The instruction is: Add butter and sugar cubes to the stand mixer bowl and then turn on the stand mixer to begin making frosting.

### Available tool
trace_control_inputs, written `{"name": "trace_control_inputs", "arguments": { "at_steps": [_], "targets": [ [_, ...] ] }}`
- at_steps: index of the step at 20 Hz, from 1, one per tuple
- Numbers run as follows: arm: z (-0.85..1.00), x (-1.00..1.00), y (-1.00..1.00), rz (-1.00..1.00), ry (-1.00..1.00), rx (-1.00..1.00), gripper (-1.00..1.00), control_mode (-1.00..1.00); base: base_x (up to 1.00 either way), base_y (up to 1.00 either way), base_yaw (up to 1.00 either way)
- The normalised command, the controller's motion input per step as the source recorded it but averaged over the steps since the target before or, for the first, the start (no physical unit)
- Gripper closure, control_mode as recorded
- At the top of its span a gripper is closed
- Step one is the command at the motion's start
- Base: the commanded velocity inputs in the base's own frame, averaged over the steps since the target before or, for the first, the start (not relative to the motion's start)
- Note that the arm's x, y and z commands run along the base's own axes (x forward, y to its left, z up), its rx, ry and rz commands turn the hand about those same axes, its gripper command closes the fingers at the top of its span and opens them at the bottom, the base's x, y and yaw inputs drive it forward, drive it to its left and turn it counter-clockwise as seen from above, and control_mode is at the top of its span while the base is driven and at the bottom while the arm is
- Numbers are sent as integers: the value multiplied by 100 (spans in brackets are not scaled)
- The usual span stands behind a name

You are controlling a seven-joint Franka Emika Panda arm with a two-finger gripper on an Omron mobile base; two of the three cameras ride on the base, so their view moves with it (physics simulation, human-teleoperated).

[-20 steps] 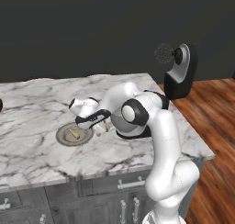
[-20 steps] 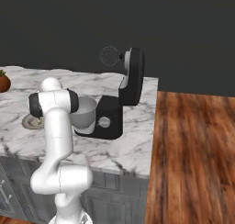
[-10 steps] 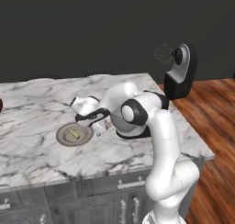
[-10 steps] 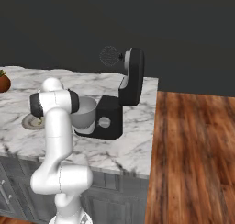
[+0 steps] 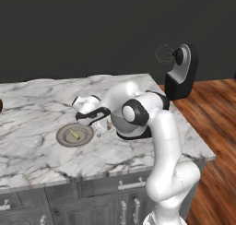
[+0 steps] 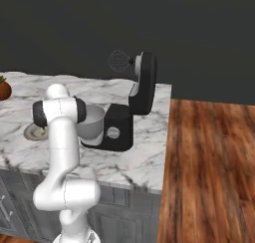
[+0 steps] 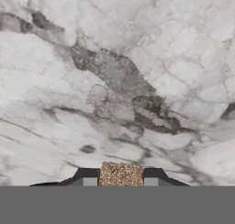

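Note:
A brown speckled sugar cube [image 7: 121, 173] sits low over the marble counter, with my gripper [image 7: 121, 181] shut on it and a dark fingertip pressing each side. My gripper [image 5: 99, 128] points down at the counter just right of the round grey plate [image 5: 61, 137], where the pale-yellow butter [image 5: 74, 135] lies. The stand mixer bowl [image 6: 92, 122] rests on the base of the black stand mixer [image 6: 142, 87], right behind my arm. The mixer's head is tilted up, with the wire whisk [image 6: 118, 61] raised.
A reddish pot [image 6: 4, 90] stands at the counter's far left. The counter ends just right of the stand mixer [image 5: 182, 73], above wooden floor [image 6: 209, 167]. Grey cabinet fronts [image 5: 92, 203] run below the near edge.
The gripper's jaws have come together onto the sugar cube. The arm has hardly moved.

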Motion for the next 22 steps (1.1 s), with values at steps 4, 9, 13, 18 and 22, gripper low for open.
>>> {"name": "trace_control_inputs", "arguments": {
  "at_steps": [4, 9, 13, 18, 22],
  "targets": [
    [58, -35, 7, -4, -21, -3, 100, -100, 0, 0, 0],
    [82, -19, 28, -7, -27, -9, 100, -100, 0, 0, 0],
    [93, -26, 29, -8, -32, -10, 100, -100, 0, 0, 0],
    [95, -31, 25, -11, -30, -9, 100, -100, 0, 0, 0],
    [91, -47, 9, -13, -25, 0, 100, -100, 0, 0, 0]
  ]
}}
